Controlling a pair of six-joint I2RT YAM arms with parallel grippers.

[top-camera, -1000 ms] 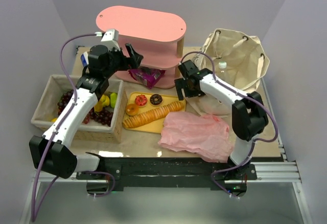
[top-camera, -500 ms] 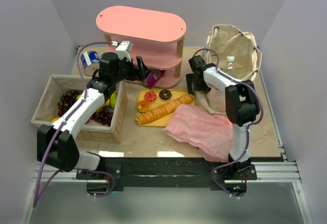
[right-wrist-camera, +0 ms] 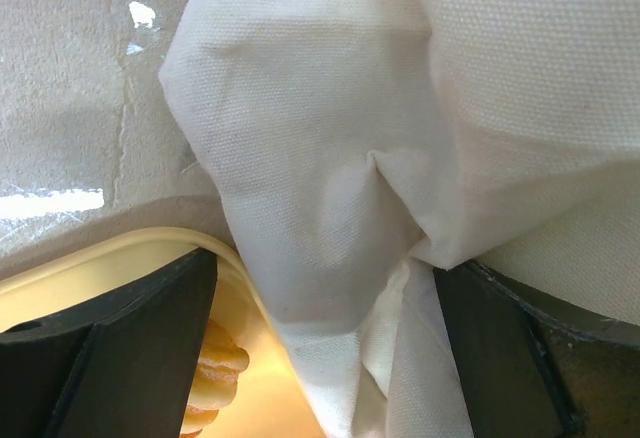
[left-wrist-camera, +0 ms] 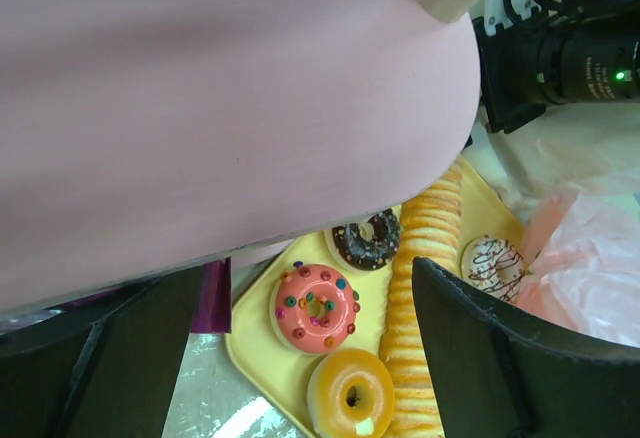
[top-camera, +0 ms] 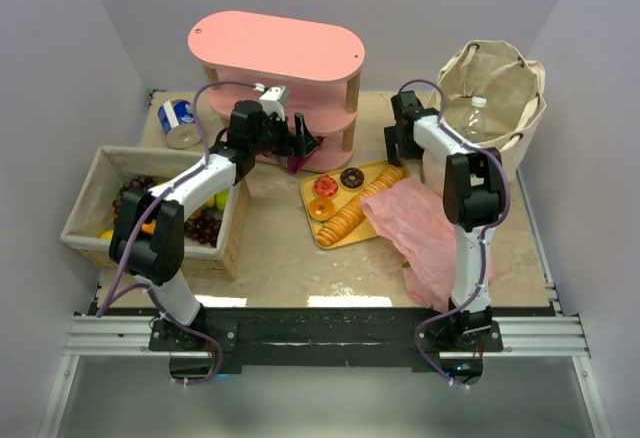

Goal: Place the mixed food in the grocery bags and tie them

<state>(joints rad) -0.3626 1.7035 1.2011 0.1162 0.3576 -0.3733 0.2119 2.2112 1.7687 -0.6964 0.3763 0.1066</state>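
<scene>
The beige canvas bag (top-camera: 495,88) stands open at the back right with a clear water bottle (top-camera: 477,114) inside. The pink plastic bag (top-camera: 420,226) lies flat in front of it. My right gripper (top-camera: 397,148) is open at the canvas bag's left side. In the right wrist view a fold of canvas bag (right-wrist-camera: 330,168) lies between the wide fingers of the right gripper (right-wrist-camera: 325,268). My left gripper (top-camera: 310,143) is open in front of the pink shelf's middle level, by a purple snack packet (top-camera: 297,162). The left gripper (left-wrist-camera: 310,273) has nothing in it; the packet (left-wrist-camera: 212,298) is by its left finger.
A pink three-level shelf (top-camera: 275,48) stands at the back. A yellow tray (top-camera: 372,173) holds donuts (left-wrist-camera: 315,306) and a long bread (top-camera: 352,215). A woven basket (top-camera: 85,213) of fruit sits at the left. A blue and white can (top-camera: 178,120) lies behind it.
My left gripper has moved right along the shelf's front. My right gripper has moved back toward the canvas bag. Tray, pink bag and canvas bag now sit further right.
</scene>
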